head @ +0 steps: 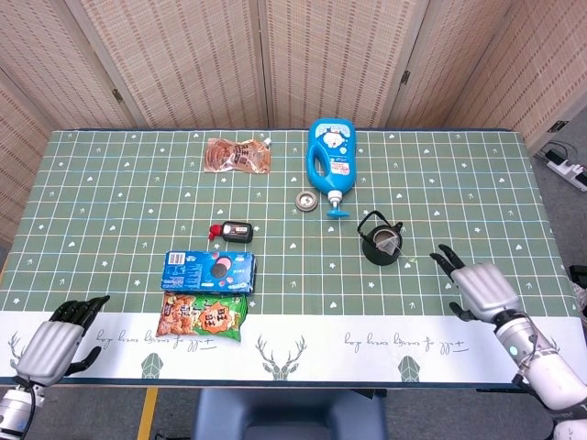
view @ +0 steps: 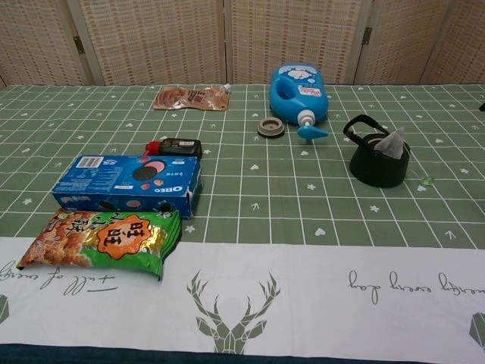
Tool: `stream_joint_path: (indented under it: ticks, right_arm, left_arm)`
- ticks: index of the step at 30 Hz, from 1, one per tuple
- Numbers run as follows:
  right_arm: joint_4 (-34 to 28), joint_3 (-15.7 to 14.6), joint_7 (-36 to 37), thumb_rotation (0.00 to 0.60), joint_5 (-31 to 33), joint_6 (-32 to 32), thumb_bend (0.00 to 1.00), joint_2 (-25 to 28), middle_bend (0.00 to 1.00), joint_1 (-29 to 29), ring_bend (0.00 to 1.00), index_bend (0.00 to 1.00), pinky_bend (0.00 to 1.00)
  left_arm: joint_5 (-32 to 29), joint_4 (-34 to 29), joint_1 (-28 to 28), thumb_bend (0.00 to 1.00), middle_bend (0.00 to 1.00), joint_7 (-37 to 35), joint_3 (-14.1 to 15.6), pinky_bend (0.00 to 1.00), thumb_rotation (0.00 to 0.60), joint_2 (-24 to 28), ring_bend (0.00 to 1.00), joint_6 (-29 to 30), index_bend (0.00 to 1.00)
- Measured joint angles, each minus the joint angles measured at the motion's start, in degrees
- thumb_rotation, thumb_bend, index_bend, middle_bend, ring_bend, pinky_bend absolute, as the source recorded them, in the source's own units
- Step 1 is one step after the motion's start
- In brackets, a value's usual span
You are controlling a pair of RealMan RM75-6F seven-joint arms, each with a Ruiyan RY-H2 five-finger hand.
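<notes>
Both hands were empty with fingers spread: the right hand (head: 480, 289) hovered near the black kettle (head: 380, 240), a small green tag (view: 427, 180) just beside it; the left hand (head: 57, 341) hovered over the table's front left corner, nearest the snack bag (head: 202, 316).

The right hand (head: 481, 291) has a smooth silver-grey shell over its back and slim black fingers (head: 447, 260). A white, rounded wrist section sits behind it, marked by a small green light, and joins a white arm. The left hand (head: 52, 339) is built alike: grey back, black fingers (head: 81, 310), pale wrist below.
</notes>
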Motion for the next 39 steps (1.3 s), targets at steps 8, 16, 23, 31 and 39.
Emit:
stream_joint_path:
  ticks: [8, 16, 23, 31, 39]
  right_arm:
    - [5.8, 0.3, -2.4, 0.6, 10.0, -6.0, 0.4, -7.4, 0.0, 5.9, 0.71, 0.01, 0.44]
    - [12.8, 1.4, -0.5, 0.6, 14.3, -9.9, 0.4, -14.1, 0.0, 10.7, 0.71, 0.03, 0.44]
    - [15.1, 1.4, 0.9, 0.6, 15.4, -10.8, 0.4, -16.2, 0.0, 12.7, 0.71, 0.04, 0.44]
    - [17.4, 1.5, 2.9, 0.6, 16.3, -11.7, 0.4, -17.9, 0.0, 14.2, 0.71, 0.04, 0.44]
    - [20.1, 0.9, 3.3, 0.6, 18.6, -12.7, 0.4, -20.0, 0.0, 16.6, 0.71, 0.06, 0.44]
  left_arm:
    - [0.2, 0.0, 0.0, 0.33, 0.1, -1.2, 0.0, 0.13, 0.6, 0.5, 0.14, 0.2, 0.0]
    - [0.5, 0.2, 0.0, 0.33, 0.1, -3.2, 0.0, 0.13, 0.6, 1.1, 0.14, 0.7, 0.0]
    - [0.9, 0.3, 0.1, 0.33, 0.1, -4.3, 0.0, 0.13, 0.6, 1.6, 0.14, 1.1, 0.0]
    - [0.8, 0.3, 0.0, 0.33, 0.1, -4.4, 0.0, 0.13, 0.6, 1.6, 0.14, 0.9, 0.0]
    - [0.9, 0.3, 0.1, 0.33, 0.1, -5.0, 0.0, 0.13, 0.6, 1.8, 0.14, 1.1, 0.0]
